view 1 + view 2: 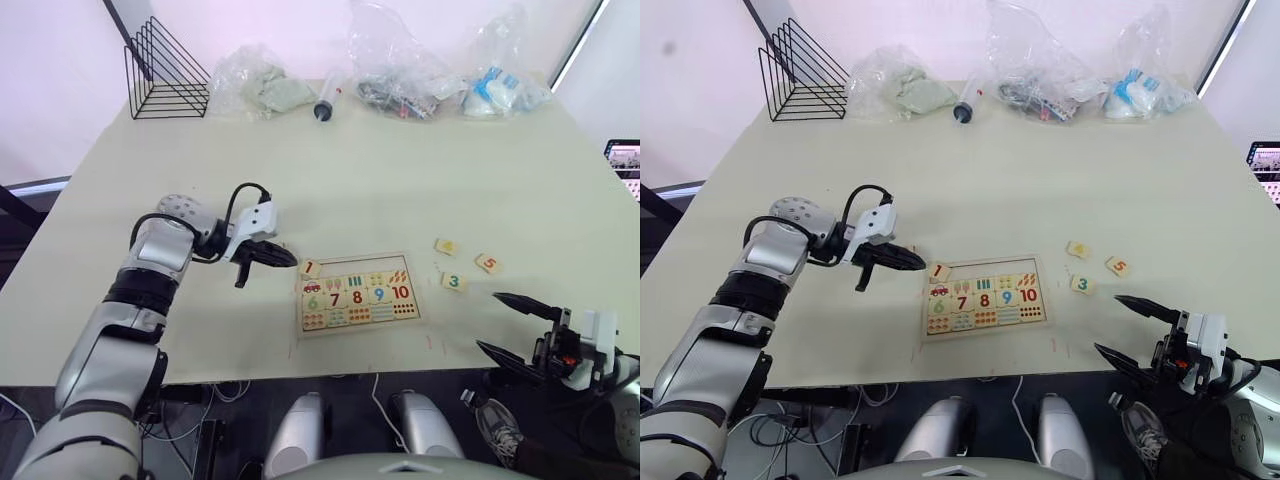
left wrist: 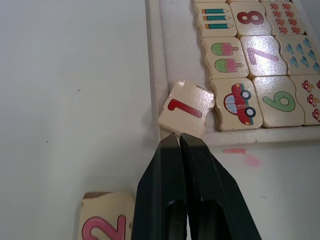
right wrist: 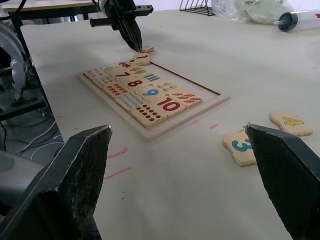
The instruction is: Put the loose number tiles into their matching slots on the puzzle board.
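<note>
While the left gripper [image 2: 178, 142], fingers pressed together and empty, noses tile 1 [image 2: 185, 107] lying tilted across the puzzle board [image 1: 358, 293] rim at its 9 o'clock corner, another push could skid it off. Five loose tiles: 1, 2 [image 2: 105, 219], 3 [image 1: 454, 282], 4 [image 1: 446, 246], 5 [image 1: 488, 263]. The right gripper [image 3: 182, 175] gapes wide.

Cream table [image 1: 400, 190] | near edge: puzzle board [image 1: 358, 291]; loose number tiles 4 [image 1: 446, 246], 5 [image 1: 488, 263], 3 [image 1: 454, 282] to its right; 2 [image 2: 105, 217] to its left | far edge: black wire rack [image 1: 163, 73], syringe [image 1: 327, 99], plastic bags [image 1: 400, 70]
</note>
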